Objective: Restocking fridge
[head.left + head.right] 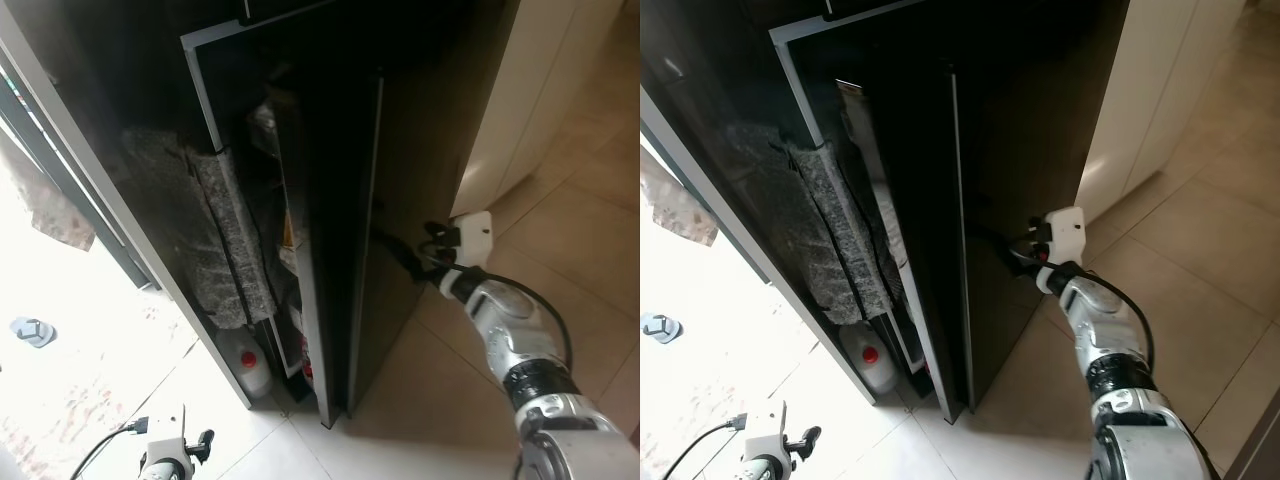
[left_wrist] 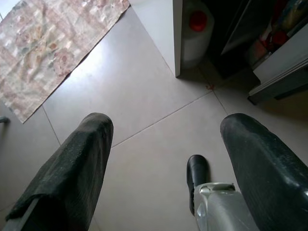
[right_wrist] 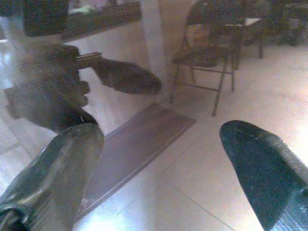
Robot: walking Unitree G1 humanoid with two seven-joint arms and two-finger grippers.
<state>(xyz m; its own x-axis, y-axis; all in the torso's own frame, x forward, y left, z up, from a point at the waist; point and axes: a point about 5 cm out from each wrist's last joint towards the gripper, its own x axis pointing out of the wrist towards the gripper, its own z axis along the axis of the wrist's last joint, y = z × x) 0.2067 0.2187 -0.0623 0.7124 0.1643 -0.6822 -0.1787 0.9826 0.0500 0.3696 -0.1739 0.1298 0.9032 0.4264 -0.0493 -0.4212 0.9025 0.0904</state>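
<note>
A tall black fridge stands ahead with its glossy black door ajar. Through the gap I see door shelves holding packets and jars. Low beside the fridge stands a white jug with a red cap, also in the left wrist view. My right gripper reaches to the outer face of the door, fingers spread open, mirrored in the shiny panel. My left gripper hangs low over the floor tiles, open and holding nothing.
A white cabinet stands right of the fridge. Grey padded material hangs along the fridge's left side. A patterned rug and a slipper lie on the bright floor at left. Beige tiles stretch to the right.
</note>
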